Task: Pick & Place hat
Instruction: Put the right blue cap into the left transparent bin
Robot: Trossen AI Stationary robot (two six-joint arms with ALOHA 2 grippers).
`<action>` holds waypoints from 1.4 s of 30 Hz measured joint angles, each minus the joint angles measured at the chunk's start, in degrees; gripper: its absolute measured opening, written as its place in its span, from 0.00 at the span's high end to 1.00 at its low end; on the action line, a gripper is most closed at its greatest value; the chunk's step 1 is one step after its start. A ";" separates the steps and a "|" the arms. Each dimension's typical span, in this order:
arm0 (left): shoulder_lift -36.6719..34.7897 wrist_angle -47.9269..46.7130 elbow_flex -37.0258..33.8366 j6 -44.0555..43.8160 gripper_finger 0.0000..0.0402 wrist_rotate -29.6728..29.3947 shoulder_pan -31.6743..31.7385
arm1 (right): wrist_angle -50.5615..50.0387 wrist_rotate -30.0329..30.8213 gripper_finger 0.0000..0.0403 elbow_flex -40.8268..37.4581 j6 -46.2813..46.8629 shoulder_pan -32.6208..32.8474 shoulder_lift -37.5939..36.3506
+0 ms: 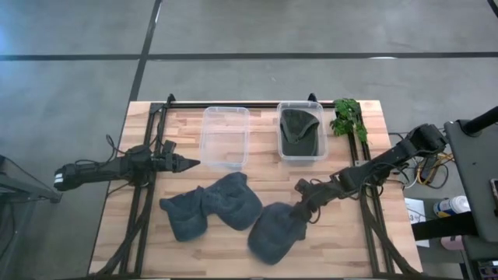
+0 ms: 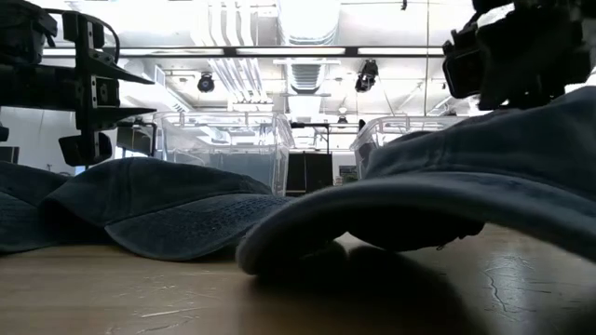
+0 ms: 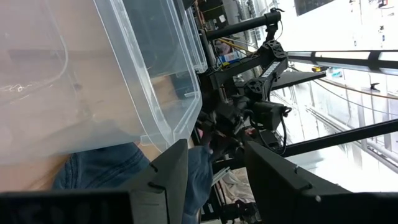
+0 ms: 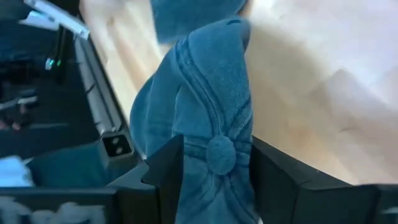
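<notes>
A blue denim hat (image 1: 272,231) lies on the wooden table near its front edge, right of the middle. It also shows in the right wrist view (image 4: 205,81) and the low view (image 2: 447,186). My right gripper (image 1: 300,204) is closing on the hat's crown. Two more blue hats (image 1: 214,206) lie overlapping to its left. My left gripper (image 1: 191,163) hovers open and empty beside the left clear bin (image 1: 226,137). A dark green hat (image 1: 300,131) lies inside the right clear bin (image 1: 302,155). My right gripper has the hat's crown at its top button (image 4: 221,155) between its two fingers (image 4: 165,171). The cloth is bunched into a ridge that fills the gap. The fingers slant down from the table's right side. The hat's brim edge (image 2: 256,261) rests on the table.
A green plant sprig (image 1: 348,117) lies at the far right corner. The two clear bins stand side by side at the far edge. Bare wood shows at the table's left part (image 1: 124,225) and along the near right.
</notes>
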 joint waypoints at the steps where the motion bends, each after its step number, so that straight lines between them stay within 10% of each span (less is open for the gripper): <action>1: 0.00 0.01 0.00 0.00 0.62 0.00 -0.01 | 0.30 -1.05 0.64 -0.04 -0.07 0.00 0.02; 12: 0.00 0.01 0.00 0.00 0.62 0.00 -0.01 | 3.77 -5.36 0.94 -0.04 -1.18 0.04 0.03; 30: 0.00 0.02 0.00 0.11 0.62 -0.42 0.00 | 5.18 -3.42 0.94 14.28 -15.63 -0.79 0.02; 42: -0.03 0.46 0.00 -0.72 0.62 -0.44 -0.01 | -15.33 2.75 0.94 37.98 -37.74 -10.01 2.70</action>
